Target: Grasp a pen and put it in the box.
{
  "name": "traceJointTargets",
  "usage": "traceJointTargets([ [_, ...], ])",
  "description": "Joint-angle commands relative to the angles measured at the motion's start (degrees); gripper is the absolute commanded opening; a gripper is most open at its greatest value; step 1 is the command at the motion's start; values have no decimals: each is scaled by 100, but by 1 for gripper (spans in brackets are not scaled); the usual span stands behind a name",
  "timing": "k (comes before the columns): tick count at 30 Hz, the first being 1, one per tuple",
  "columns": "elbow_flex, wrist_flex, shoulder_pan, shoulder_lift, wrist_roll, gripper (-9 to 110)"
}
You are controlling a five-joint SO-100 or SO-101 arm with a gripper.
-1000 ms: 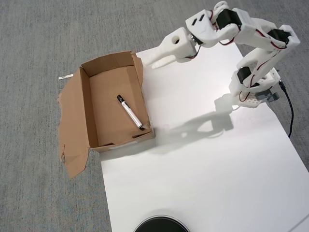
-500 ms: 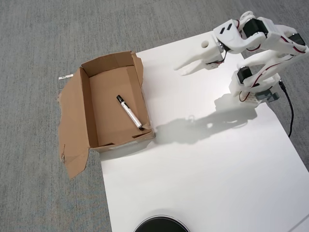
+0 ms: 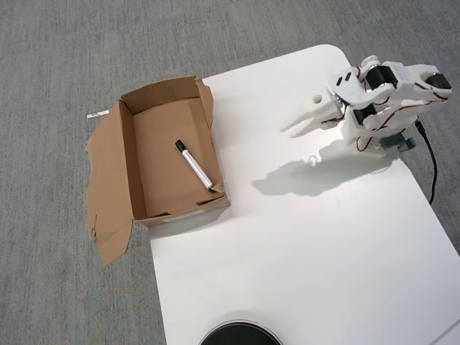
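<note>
inside ragged cardboard box (image 3: pixel 164 97), slim pen (image 3: pixel 195 165)

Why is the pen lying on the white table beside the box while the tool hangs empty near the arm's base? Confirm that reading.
Not quite. The overhead view shows the pen lying inside the box, on its floor, not on the white table. The rest holds: the tool hangs empty near the arm's base.

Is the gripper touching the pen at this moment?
Apart. The overhead view shows the gripper folded back over the white table, with bare table separating it from the pen lying inside the box.
</note>
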Motion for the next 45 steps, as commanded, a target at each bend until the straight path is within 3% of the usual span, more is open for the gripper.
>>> traceJointTargets([
  [1, 611, -35, -242, 580, 541, 16],
  [18, 2228, 62, -207, 1345, 611, 16],
  [24, 2237, 923, -207, 1345, 602, 14],
  [30, 2237, 2039, -207, 1345, 602, 0],
  [45, 2237, 2452, -198, 1345, 593, 1],
])
